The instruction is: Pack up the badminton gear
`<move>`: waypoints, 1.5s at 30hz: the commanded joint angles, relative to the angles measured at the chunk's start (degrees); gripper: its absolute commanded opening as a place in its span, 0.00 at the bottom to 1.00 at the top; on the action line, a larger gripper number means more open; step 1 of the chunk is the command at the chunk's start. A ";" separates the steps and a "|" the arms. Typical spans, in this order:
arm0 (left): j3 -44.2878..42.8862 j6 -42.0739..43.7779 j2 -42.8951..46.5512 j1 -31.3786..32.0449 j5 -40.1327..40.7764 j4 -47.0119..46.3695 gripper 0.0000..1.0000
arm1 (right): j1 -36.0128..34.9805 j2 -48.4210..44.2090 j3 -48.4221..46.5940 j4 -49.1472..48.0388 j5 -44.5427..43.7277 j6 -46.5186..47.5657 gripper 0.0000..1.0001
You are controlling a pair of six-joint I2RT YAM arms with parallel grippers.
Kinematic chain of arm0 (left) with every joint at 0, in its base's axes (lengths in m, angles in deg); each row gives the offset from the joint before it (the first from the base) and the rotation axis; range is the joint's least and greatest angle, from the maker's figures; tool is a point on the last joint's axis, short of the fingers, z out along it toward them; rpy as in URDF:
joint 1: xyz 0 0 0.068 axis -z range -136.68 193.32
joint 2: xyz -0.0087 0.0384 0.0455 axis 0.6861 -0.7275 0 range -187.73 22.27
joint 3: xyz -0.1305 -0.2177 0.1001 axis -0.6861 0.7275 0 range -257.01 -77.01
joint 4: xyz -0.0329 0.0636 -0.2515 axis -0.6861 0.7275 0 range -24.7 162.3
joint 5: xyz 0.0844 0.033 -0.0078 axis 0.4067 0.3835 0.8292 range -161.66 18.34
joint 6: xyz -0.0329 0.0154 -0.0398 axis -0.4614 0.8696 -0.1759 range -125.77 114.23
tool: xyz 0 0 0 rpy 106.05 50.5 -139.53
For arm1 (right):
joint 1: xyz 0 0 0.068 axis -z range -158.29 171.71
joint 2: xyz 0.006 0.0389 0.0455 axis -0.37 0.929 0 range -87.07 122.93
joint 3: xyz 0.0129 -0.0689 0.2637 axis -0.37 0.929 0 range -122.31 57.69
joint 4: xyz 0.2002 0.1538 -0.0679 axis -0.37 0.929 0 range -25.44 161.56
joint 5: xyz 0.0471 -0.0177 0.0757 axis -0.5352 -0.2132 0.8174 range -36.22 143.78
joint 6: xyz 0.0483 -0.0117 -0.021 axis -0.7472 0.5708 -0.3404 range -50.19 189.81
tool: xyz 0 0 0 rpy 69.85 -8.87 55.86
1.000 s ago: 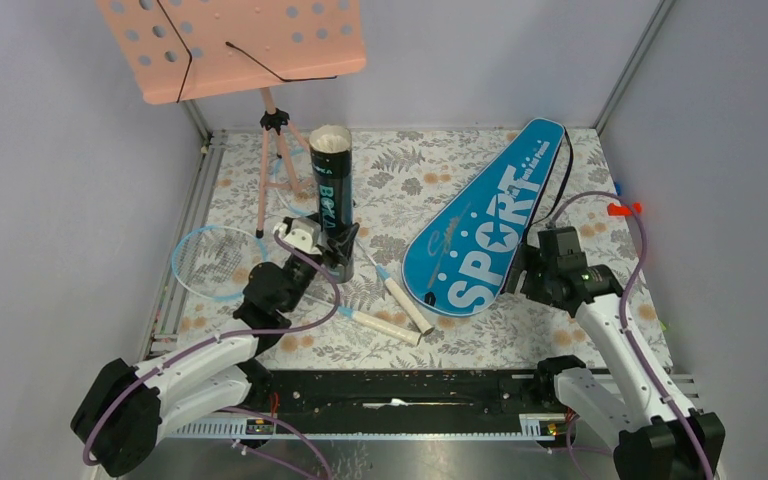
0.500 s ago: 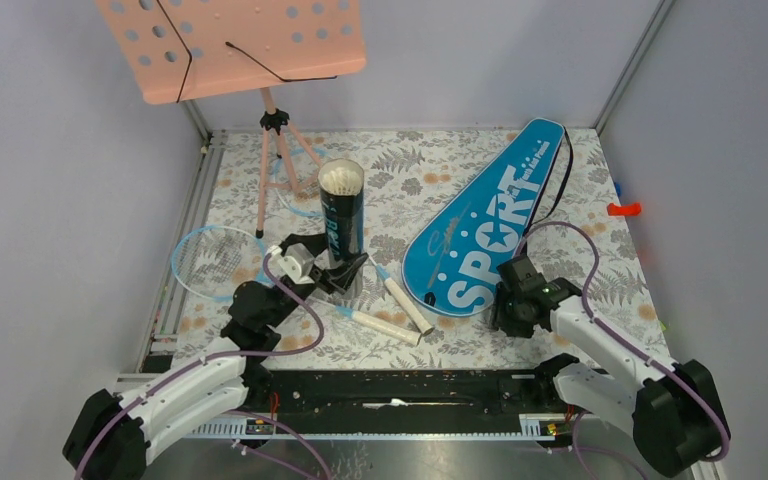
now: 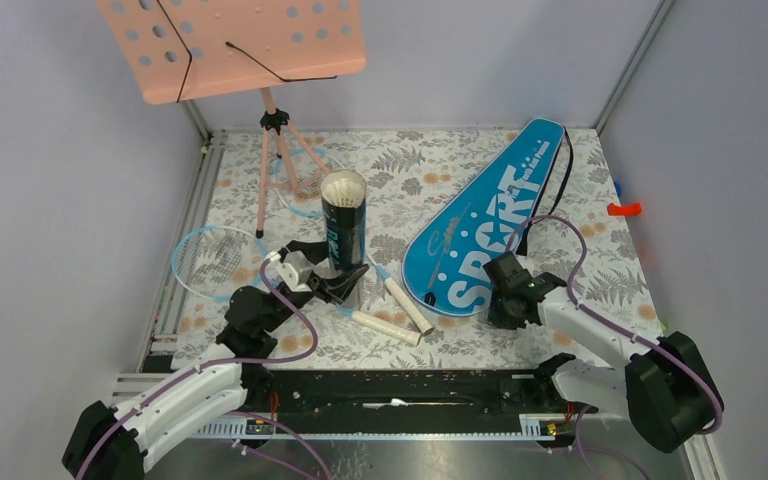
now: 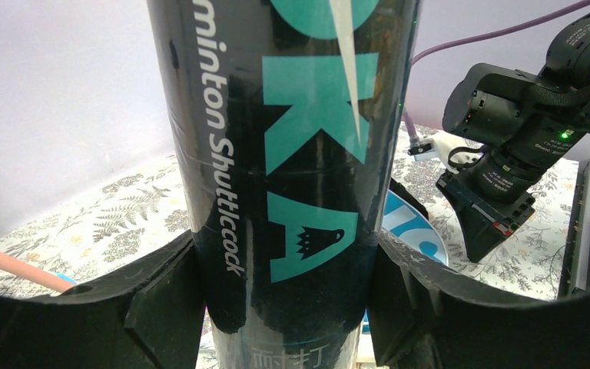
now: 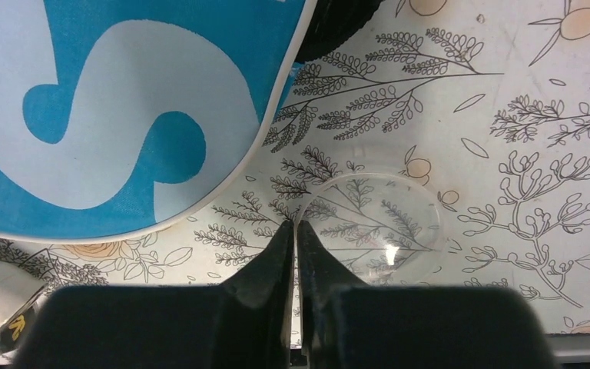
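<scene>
My left gripper [image 3: 345,280] [image 4: 288,300] is shut on the lower part of the dark tube [image 3: 344,225] [image 4: 292,154]. The tube stands upright, and white shuttlecocks [image 3: 343,187] show in its open top. My right gripper [image 3: 498,303] [image 5: 296,227] is down on the table by the lower edge of the blue SPORT bag [image 3: 490,230] [image 5: 123,115], shut on the rim of a clear round lid [image 5: 376,223]. Two rackets lie left of the bag, with one head [image 3: 210,260] near the left rail and cream handles [image 3: 407,305] [image 3: 385,327] towards the middle.
The pink music stand [image 3: 230,45] on its tripod [image 3: 278,150] rises at the back left, close behind the tube. A small red object [image 3: 622,209] sits at the right wall. The right arm [image 4: 522,115] shows beyond the tube in the left wrist view.
My right gripper came down and to the left, to the bag's lower edge, and shut on the clear lid. The left gripper pulled the tube a little nearer and stood it straighter.
</scene>
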 commanded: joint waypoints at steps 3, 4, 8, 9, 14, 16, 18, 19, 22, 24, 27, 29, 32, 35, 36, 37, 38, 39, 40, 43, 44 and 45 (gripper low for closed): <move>-0.75 1.01 -0.53 -0.19 -3.03 -3.33 0.28 | -2.40 -0.56 -1.19 6.20 -5.29 -1.51 0.00; -0.79 1.18 -0.85 -0.18 -3.15 -3.23 0.28 | -2.47 -1.93 -1.39 7.25 -5.55 -1.57 0.00; -0.68 1.39 -1.20 -0.20 -5.68 -2.38 0.28 | -2.58 -8.66 -2.00 8.82 -1.11 1.32 0.00; -0.52 2.42 -1.30 -0.19 -7.13 -2.48 0.28 | -2.57 -10.48 -2.44 9.21 0.51 2.19 0.00; -1.91 8.85 -2.92 -0.18 -21.97 3.16 0.31 | -2.64 -19.76 -7.64 7.82 15.18 9.29 0.00; -3.11 8.82 -3.84 -0.18 -24.43 4.43 0.27 | -2.65 -21.88 -12.33 8.83 20.02 11.79 0.00; -3.72 8.85 -4.39 -0.19 -23.62 5.40 0.27 | -2.61 -23.22 -18.08 11.59 22.67 14.05 0.00; -3.86 9.15 -4.67 -0.18 -23.06 5.72 0.27 | -2.63 -23.78 -21.21 13.30 23.37 15.29 0.00; -4.90 10.94 -6.09 -0.18 -24.57 8.63 0.27 | -2.64 -24.64 -29.67 18.16 25.94 17.21 0.00; -5.97 11.26 -7.83 -0.18 -26.85 10.23 0.27 | -2.62 -24.09 -35.54 20.74 28.32 18.04 0.00; -6.97 11.16 -10.15 -0.20 -28.98 10.55 0.27 | -2.63 -22.80 -42.42 21.56 31.48 18.77 0.00; -7.59 11.06 -11.26 -0.18 -29.82 10.59 0.27 | -2.60 -21.58 -46.37 20.66 33.45 18.49 0.00; -8.45 10.97 -12.41 -0.18 -30.89 10.64 0.27 | -2.62 -19.57 -50.73 17.24 37.70 17.25 0.00; -10.20 10.33 -14.26 0.10 -32.17 10.81 0.27 | -2.66 -16.28 -55.89 17.11 40.65 16.67 0.00; -10.88 9.89 -15.05 0.25 -32.12 11.03 0.27 | -2.66 -15.01 -57.74 17.61 41.05 16.89 0.00; -11.77 9.37 -15.83 0.46 -31.73 11.46 0.27 | -2.67 -14.15 -59.44 18.06 41.00 17.19 0.00; -12.85 8.21 -16.62 0.77 -30.72 12.09 0.27 | -2.56 -13.36 -60.51 18.16 40.91 17.33 0.00; -14.30 6.56 -17.11 1.00 -29.56 13.78 0.25 | -2.63 -12.88 -61.44 17.93 40.86 17.56 0.00; -16.07 4.81 -17.46 1.18 -29.10 16.10 0.24 | -2.67 -12.62 -61.88 17.77 40.81 17.63 0.00; -18.05 -0.45 -15.23 1.84 -27.35 21.95 0.20 | -2.65 -13.27 -61.42 16.10 40.49 18.38 0.00; -17.35 -1.11 -13.42 2.25 -25.98 22.62 0.21 | -2.57 -13.70 -61.09 15.60 40.23 18.71 0.00; -16.23 -1.30 -11.38 2.74 -24.90 23.01 0.21 | -2.60 -14.05 -60.77 15.15 40.02 18.92 0.00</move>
